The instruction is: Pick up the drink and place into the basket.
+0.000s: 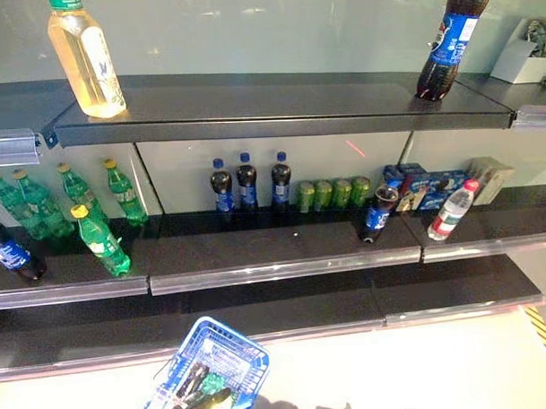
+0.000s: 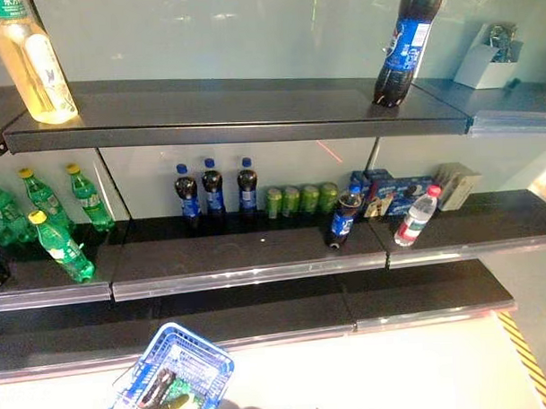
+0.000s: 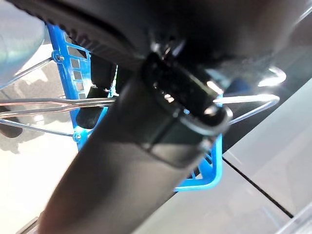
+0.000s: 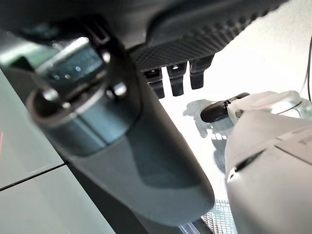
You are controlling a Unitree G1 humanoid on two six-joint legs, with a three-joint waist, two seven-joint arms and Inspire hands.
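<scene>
Blue basket (image 1: 216, 359) hanging from left hand; labels unreadable.

Bright light is falling from above, glaring off the pale glossy back wall (image 1: 276, 29) and whitening the pale floor (image 1: 395, 371) below the shelves. The dark grey top shelf (image 1: 279, 110) is casting deep shade over the dark middle shelf (image 1: 274, 245), where the small dark cola bottles (image 1: 246, 183) are sitting dim. The clear plastic shelf-edge strip (image 1: 284, 270) is catching soft highlights. In the wrist views each dark robot hand (image 3: 161, 126) is looming out of focus, and the blue plastic wire-handled basket (image 3: 209, 170) behind is blurring too, sunlit floor beyond it washing out.
</scene>
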